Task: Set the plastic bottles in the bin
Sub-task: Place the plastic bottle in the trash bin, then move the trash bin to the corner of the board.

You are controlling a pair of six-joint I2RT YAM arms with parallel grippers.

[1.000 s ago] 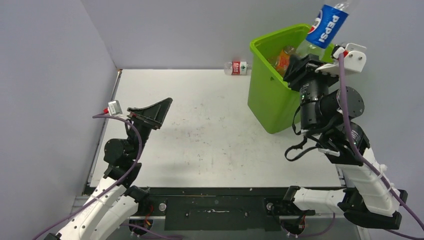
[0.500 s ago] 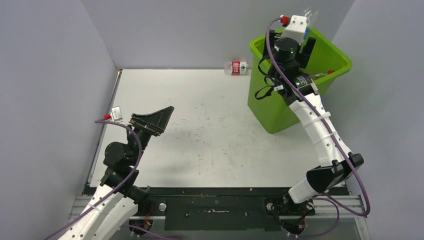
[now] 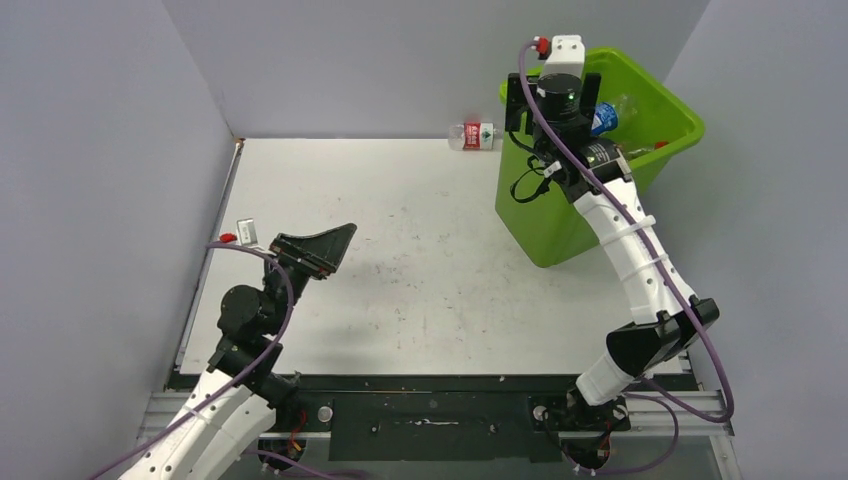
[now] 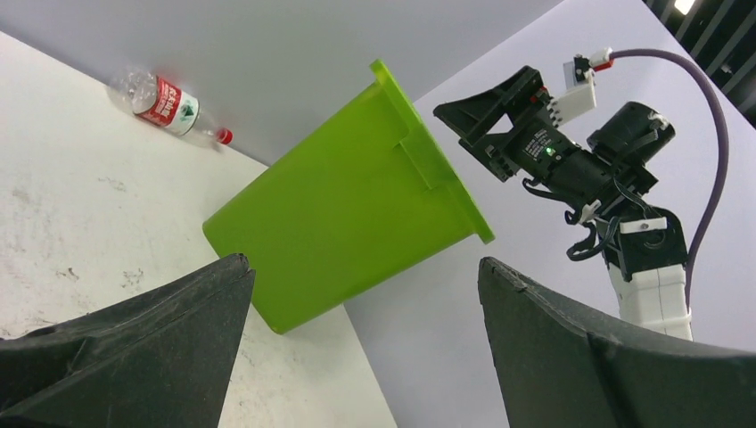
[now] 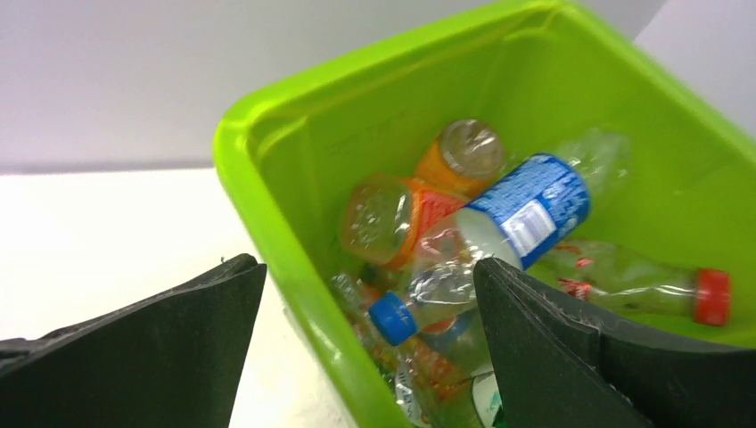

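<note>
Top view, bin: the bin (image 3: 545, 210) stands at the far right of the table (image 3: 400, 290). The right claw (image 3: 553, 97) hangs over its left rim.
Top view, stray bottle: it (image 3: 472, 135) lies against the back wall (image 3: 400, 60), just left of the bin, its cap end hidden behind the bin.
Left wrist view: the left claw (image 4: 364, 266) is spread wide, empty, and faces the bin. The stray bottle's red label is too small to read.
Right wrist view: the right claw is spread, holding nothing. In the bin are a blue-label bottle (image 5: 526, 209), orange bottles (image 5: 392, 218) and a red-capped bottle (image 5: 624, 281). Their print is unreadable.

Top: high overhead, whole table (image 3: 400, 250). Left wrist: low, far, facing bin (image 4: 357, 196). Right wrist: close, into same bin.
</note>
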